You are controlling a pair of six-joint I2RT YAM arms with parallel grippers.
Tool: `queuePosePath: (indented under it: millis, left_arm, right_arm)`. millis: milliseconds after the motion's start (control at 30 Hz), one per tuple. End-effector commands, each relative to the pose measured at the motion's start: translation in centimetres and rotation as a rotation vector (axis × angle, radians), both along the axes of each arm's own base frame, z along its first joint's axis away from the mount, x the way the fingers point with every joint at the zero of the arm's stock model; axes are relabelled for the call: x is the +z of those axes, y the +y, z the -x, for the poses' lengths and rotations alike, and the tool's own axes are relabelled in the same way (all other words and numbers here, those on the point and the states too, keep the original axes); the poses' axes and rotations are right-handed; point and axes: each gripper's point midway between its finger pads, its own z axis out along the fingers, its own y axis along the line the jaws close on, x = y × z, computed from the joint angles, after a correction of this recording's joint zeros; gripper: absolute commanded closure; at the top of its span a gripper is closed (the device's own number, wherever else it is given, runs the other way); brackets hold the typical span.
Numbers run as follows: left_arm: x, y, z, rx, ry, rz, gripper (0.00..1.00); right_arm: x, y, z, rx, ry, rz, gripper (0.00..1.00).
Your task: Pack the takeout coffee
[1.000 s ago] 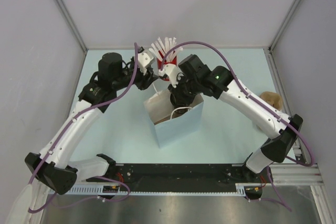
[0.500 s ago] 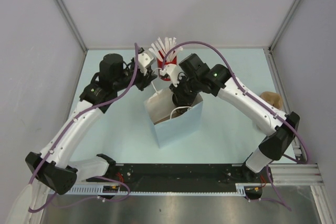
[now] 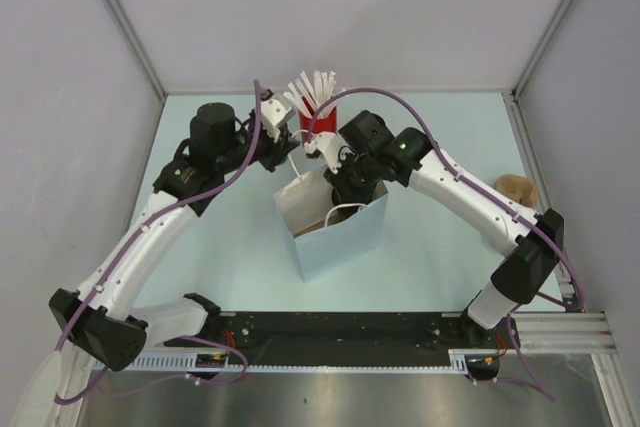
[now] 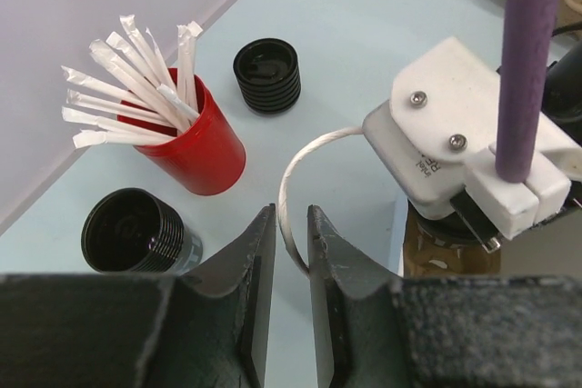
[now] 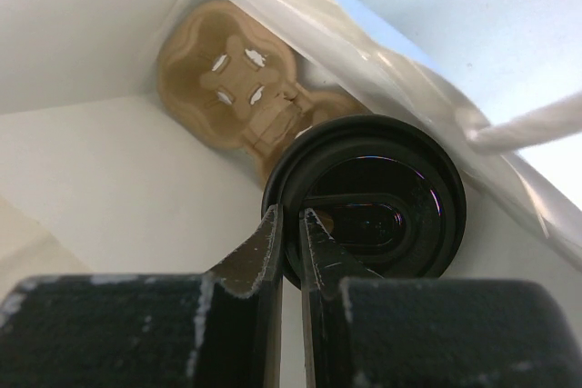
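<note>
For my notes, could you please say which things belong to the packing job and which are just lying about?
Job: round black disposable cup in the right gripper; white paper bag; its white rope handle in the left gripper; tan cardboard tray.
Lying about: red plastic cup of white sticks; two black ribbed cups.

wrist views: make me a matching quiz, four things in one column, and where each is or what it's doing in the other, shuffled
Things
1. red cup
2. cardboard tray
3. bag handle
4. takeout coffee

States
a. rim pinched in the right jaws
b. holds white wrapped sticks
c. lies down inside the paper bag
d. runs between the left jaws

Pairs: 1-b, 2-c, 3-d, 4-a
</note>
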Motion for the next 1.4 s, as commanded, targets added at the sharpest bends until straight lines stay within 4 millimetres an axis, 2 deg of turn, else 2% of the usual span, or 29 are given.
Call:
queuePosePath:
  millis: [0,367,800,1367]
  left_arm:
    - [0.4,0.4,-0.7,0.048,-0.007,0.033,0.75]
    - [-0.4,1.4,-2.8,0.171,0.008,0.022,0.88]
    - [-1.1,2.3,-4.4,0.266,0.019,0.018,0.89]
    - [-0.7,2.0,-3.7,0.24,0.01,0.046,0.9]
  right_arm:
    - [0.3,0.3,-0.3,0.015,-0.046,-0.004,1.0]
    - [-0.7,-0.4,0.2,0.038,-0.043,0.029,1.0]
    - [-2.3,-0.9,0.9,0.073,0.005,0.087,1.0]
    - [-4.6,-0.9,1.7,0.115,0.085,0.165,1.0]
